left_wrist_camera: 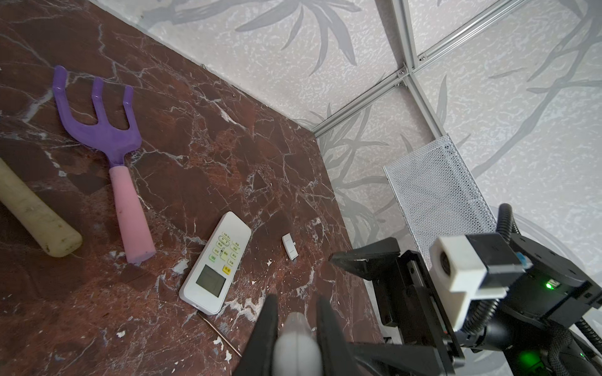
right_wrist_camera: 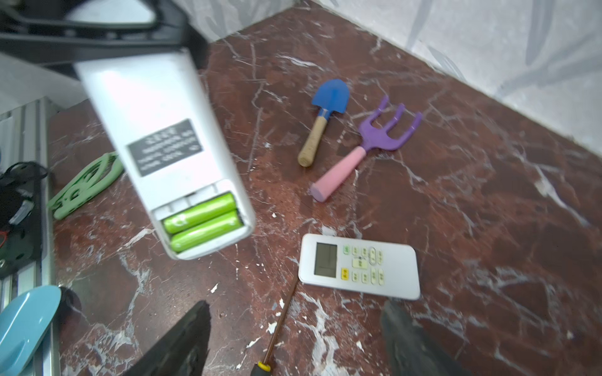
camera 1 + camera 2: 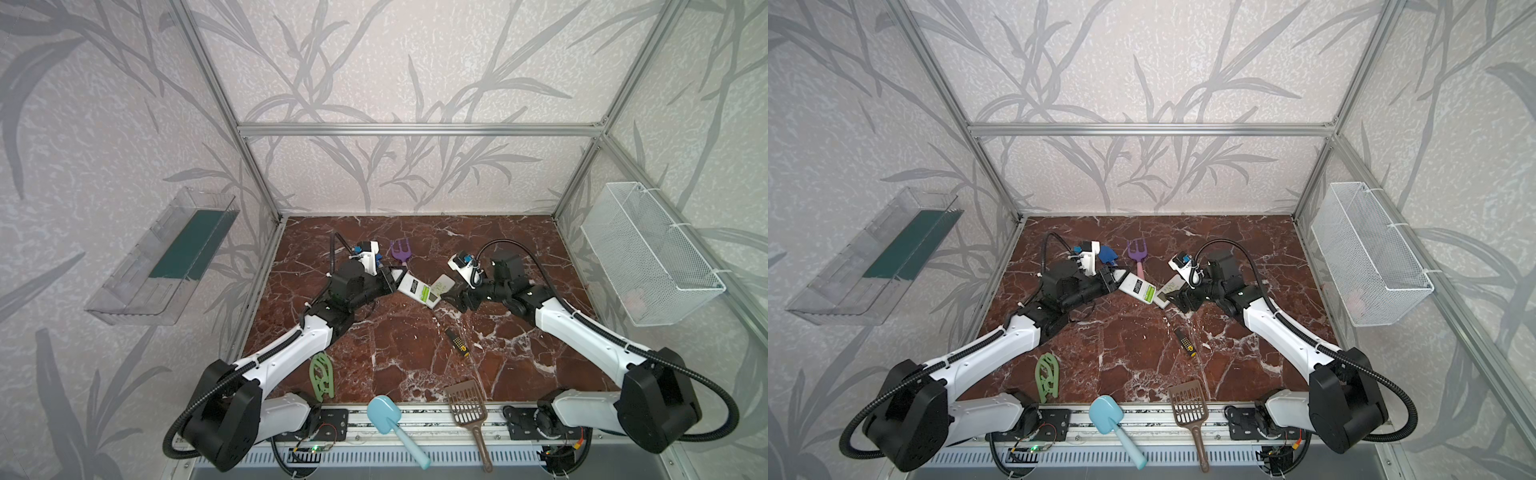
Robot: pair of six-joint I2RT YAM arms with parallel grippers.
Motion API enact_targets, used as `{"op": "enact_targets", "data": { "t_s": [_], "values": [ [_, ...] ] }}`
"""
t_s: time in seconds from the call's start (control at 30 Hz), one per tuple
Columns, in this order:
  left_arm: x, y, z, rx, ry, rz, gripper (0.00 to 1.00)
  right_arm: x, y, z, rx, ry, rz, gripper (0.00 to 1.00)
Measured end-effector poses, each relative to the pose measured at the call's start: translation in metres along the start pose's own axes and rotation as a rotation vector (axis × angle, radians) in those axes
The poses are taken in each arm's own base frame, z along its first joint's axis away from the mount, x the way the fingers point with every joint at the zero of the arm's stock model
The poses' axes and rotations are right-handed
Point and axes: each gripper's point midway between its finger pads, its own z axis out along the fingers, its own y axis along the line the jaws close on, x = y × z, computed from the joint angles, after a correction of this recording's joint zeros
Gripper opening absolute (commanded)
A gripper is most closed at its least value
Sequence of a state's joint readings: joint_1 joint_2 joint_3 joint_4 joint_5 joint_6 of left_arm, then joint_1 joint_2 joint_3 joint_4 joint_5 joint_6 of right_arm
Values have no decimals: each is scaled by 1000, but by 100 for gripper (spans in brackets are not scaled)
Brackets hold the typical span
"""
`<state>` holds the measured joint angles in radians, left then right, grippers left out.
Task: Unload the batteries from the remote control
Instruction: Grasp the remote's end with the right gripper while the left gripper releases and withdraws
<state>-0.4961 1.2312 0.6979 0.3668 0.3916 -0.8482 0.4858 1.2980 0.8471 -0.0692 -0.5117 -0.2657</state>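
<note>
In both top views the left gripper [image 3: 392,277] is clamped on one end of the white remote control [image 3: 414,288]. The remote's long axis slants from that grip toward the right gripper [image 3: 451,301], which stands wide apart, holds nothing and sits just beside the remote's battery end. The lime-green batteries [image 3: 424,294] show there, the remote's back facing up. A second remote [image 3: 440,285] lies close by on the table [image 3: 415,353]. From the left wrist, narrow-set fingers [image 1: 270,312] pinch the remote's rounded end. From the right wrist, the spread fingers [image 2: 192,325] touch nothing. Two batteries lie side by side in the uncovered bay, crosswise to the remote's length.
</note>
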Motion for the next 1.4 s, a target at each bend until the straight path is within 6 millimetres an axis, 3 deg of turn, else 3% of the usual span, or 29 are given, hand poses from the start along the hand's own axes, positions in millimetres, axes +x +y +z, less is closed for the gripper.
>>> {"op": "enact_targets", "data": {
  "t_s": [0.17, 0.43, 0.73, 0.97, 1.17, 1.3, 1.33, 1.4],
  "values": [
    [3, -3, 0, 17, 17, 1, 0, -24, 28, 10, -80, -69, -120, 87],
    [4, -6, 0, 33, 26, 3, 0, -47, 41, 38, -122, -87, -183, 87],
    [5, -7, 0, 37, 29, 4, 0, -53, 50, 63, -145, -69, -210, 83],
    [2, -11, -3, 47, 21, 8, 0, -53, 46, 69, -132, -61, -206, 75],
    [-2, -10, -3, 39, 1, 12, 0, -57, 48, 70, -137, -67, -209, 56],
    [-1, -9, -3, 35, 2, 12, 0, -57, 49, 70, -138, -66, -224, 52],
    [-2, -9, -3, 35, 2, 12, 4, -57, 49, 70, -137, -66, -226, 51],
    [-2, -9, -3, 33, 1, 12, 23, -57, 49, 70, -138, -66, -231, 48]
  ]
}}
